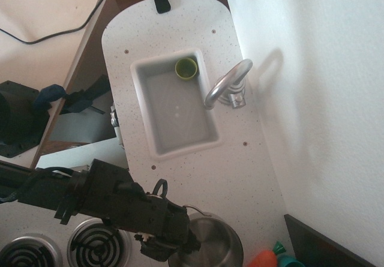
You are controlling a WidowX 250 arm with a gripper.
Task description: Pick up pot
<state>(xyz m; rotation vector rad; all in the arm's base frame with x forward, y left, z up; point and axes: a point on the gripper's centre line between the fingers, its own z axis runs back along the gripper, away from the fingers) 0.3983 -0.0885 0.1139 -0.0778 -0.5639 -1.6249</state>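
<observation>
Your counter (pixel 180 33) is a long speckled white bench seen from above, with a rounded far end at the top of the view and a white wall (pixel 312 99) running along its right edge. Your black arm (pixel 90 192) reaches in from the left across the near end of the bench. A rectangular sink (pixel 180 141) is set into the middle of the counter, closer to the far end. The pot (pixel 216 243) sits at the near end, close to the bottom edge, shiny and round, with its thin wire handle arching up on the side toward the arm. Two coil burners (pixel 96 246) lie at the near left corner, partly under the arm. A curved metal tap (pixel 227 82) stands on the sink's right side. Your gripper (pixel 174 240) is right up against the pot's left rim; you cannot tell whether its fingers are apart or clamped on the rim. A small green cup (pixel 186 68) rests in the sink's far right corner.
</observation>
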